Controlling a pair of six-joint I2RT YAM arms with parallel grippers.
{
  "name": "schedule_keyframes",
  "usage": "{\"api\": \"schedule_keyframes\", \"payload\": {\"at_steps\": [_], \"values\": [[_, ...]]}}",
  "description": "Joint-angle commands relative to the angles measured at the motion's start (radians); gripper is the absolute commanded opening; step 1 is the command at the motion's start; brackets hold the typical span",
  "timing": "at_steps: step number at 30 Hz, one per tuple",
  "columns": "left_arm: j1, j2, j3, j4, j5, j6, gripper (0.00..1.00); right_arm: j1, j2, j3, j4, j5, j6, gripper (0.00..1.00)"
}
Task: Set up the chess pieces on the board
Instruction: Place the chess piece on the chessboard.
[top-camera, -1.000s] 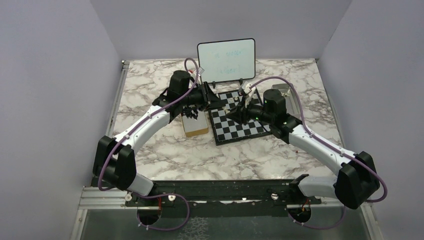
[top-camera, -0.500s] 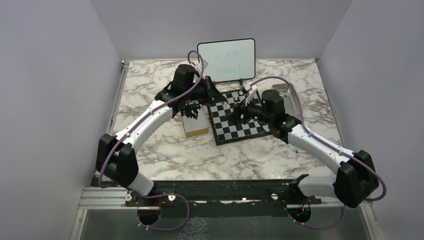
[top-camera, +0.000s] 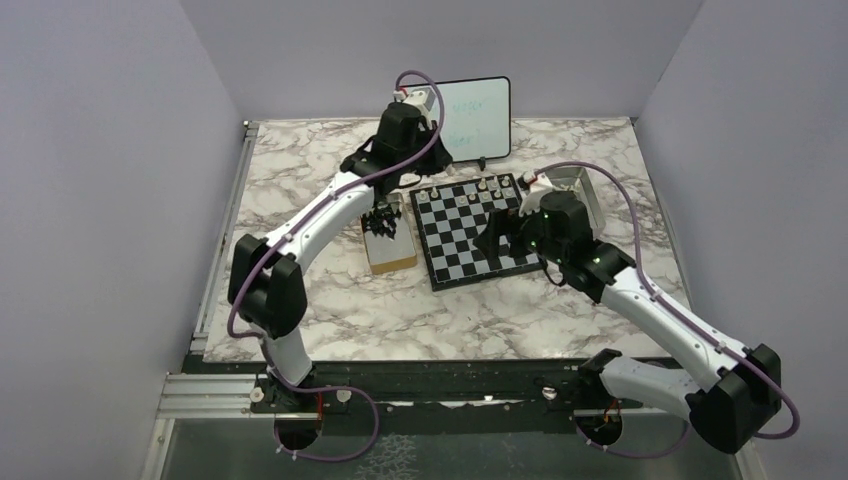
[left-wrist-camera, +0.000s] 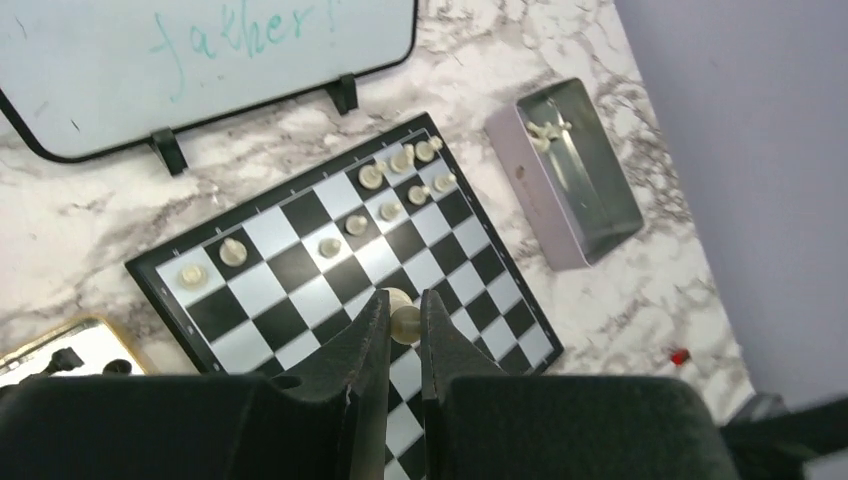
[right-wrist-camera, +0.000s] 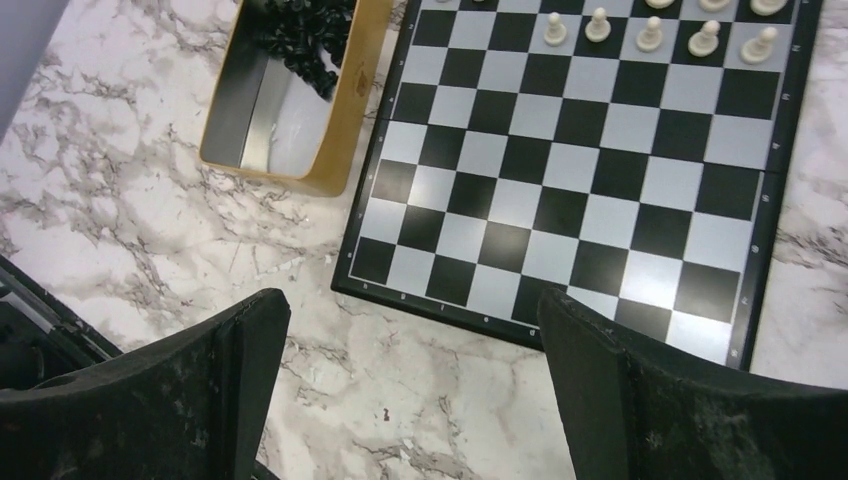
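Observation:
The board (left-wrist-camera: 300, 262) lies below my left gripper (left-wrist-camera: 404, 300), which is shut on a pale white chess piece (left-wrist-camera: 406, 322) held high above the squares. Several white chess pieces (left-wrist-camera: 372, 176) stand along the board's far rows, also in the right wrist view (right-wrist-camera: 598, 24) and from above (top-camera: 485, 188). My right gripper (right-wrist-camera: 412, 300) hangs wide open and holds nothing, over the marble just off the board's (right-wrist-camera: 560, 170) near edge. In the top view it (top-camera: 495, 236) sits over the right half of the board (top-camera: 450, 250).
A gold tin (right-wrist-camera: 342, 130) holding the black pieces (right-wrist-camera: 300, 40) stands left of the board. Right of the board lies a silver tin (left-wrist-camera: 585, 200) with a few white pieces (left-wrist-camera: 548, 128) inside. The whiteboard (left-wrist-camera: 200, 60) stands behind the board.
My right gripper opened wide and drew away to the right. My left arm swung back toward the whiteboard, its jaws closing on the white piece.

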Motion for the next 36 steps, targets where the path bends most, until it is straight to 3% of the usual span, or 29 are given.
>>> {"api": "schedule_keyframes", "payload": {"at_steps": [1, 8, 18, 36], "values": [[-0.038, 0.103, 0.1, 0.048, -0.177, 0.123, 0.1, 0.005, -0.097, -0.024, -0.1, 0.08, 0.036, 1.0], [-0.064, 0.263, 0.152, 0.158, -0.271, 0.19, 0.1, 0.005, -0.166, -0.018, -0.169, 0.149, 0.04, 1.0], [-0.086, 0.453, 0.218, 0.224, -0.292, 0.229, 0.1, 0.005, -0.189, 0.022, -0.206, 0.213, 0.009, 1.0], [-0.09, 0.557, 0.254, 0.239, -0.287, 0.248, 0.1, 0.005, -0.169, 0.003, -0.179, 0.234, -0.036, 1.0]]}}
